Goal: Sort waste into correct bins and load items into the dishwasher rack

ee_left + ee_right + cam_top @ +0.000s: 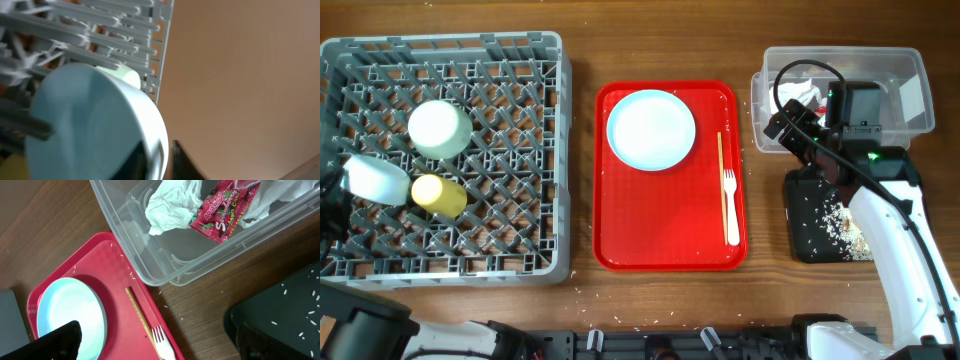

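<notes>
The grey dishwasher rack (520,250) holds a pale green bowl (440,128) and a yellow cup (438,196). My left gripper (167,160) is shut on the rim of a second pale bowl (90,125), which sits at the rack's left side (375,178). On the red tray lie the white plate (651,130), chopsticks (721,185) and fork (730,215). The clear tub (910,60) holds the napkin (170,205) and the red wrapper (220,212). My right gripper (152,342) is open and empty, by the tub's left end (782,125). Rice crumbs (840,220) lie in the black tray (805,240).
The red serving tray (670,250) sits between the rack and the bins. A few rice grains are scattered on the wooden table near the tray and the rack's front edge. My right arm stretches over the black tray.
</notes>
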Tool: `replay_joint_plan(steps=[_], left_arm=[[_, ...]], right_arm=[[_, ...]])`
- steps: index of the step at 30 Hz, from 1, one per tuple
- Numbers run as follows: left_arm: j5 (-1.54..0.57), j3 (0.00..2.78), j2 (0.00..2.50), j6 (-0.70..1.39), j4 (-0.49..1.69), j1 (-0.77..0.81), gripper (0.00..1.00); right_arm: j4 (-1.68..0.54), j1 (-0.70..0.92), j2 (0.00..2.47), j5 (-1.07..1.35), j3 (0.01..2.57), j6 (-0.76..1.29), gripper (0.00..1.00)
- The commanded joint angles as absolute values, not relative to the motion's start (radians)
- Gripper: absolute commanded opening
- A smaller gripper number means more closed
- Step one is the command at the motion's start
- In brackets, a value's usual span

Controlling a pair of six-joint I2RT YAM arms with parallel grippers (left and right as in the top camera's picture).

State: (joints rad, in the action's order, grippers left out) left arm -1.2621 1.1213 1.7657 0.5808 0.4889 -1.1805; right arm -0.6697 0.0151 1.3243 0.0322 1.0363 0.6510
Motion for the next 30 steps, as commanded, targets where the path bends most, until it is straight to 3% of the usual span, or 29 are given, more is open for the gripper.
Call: replay_joint_plan(steps=[1,4,6,7,11,15,16,17,18,19,22,24,26,30], left_arm=[[-1.256,1.120,1.771,0.561,0.513,-1.198,0.29],[-1.282,1.121,1.750,0.562,0.505,-1.198,0.38],[-1.274,1.121,1.718,0.562,0.508,-1.198,0.57],[-1.217,1.121,1.692,0.562,0.541,-1.198,0.62],[-0.897,1.121,1.542,0.554,0.709,-1.198,0.63],[-0.842,1.121,1.372,0.554,0.774,-1.198,0.61],[-0.842,1.121,1.333,0.554,0.783,-1.198,0.60],[-0.838,1.121,1.295,0.555,0.780,-1.190,0.45],[-0.834,1.121,1.282,0.555,0.768,-1.179,0.16],[-0.806,1.121,1.281,0.555,0.754,-1.159,0.04],[-0.589,1.120,1.340,0.559,0.685,-1.019,0.04],[-0.547,1.120,1.404,0.558,0.637,-0.931,0.08],[-0.522,1.120,1.503,0.559,0.558,-0.856,0.04],[-0.324,1.120,1.567,0.611,0.607,-0.855,0.04]], right_arm=[[-0.667,0.012,1.330,0.023,1.036,0.658,1.00],[-0.667,0.012,1.330,0.023,1.036,0.658,1.00],[-0.667,0.012,1.330,0.023,1.036,0.658,0.99],[-0.667,0.012,1.330,0.023,1.036,0.658,1.00],[-0.667,0.012,1.330,0.023,1.036,0.658,1.00],[-0.667,0.012,1.330,0.023,1.036,0.658,0.99],[-0.667,0.012,1.330,0.023,1.036,0.658,1.00],[-0.667,0.012,1.330,0.023,1.036,0.658,1.00],[-0.667,0.012,1.330,0.023,1.036,0.658,1.00],[-0.667,0.012,1.330,0.023,1.036,0.658,1.00],[-0.667,0.012,1.330,0.023,1.036,0.658,1.00],[-0.667,0.012,1.330,0.023,1.036,0.658,1.00],[-0.667,0.012,1.330,0.023,1.036,0.658,1.00],[-0.667,0.012,1.330,0.023,1.036,0.657,1.00]])
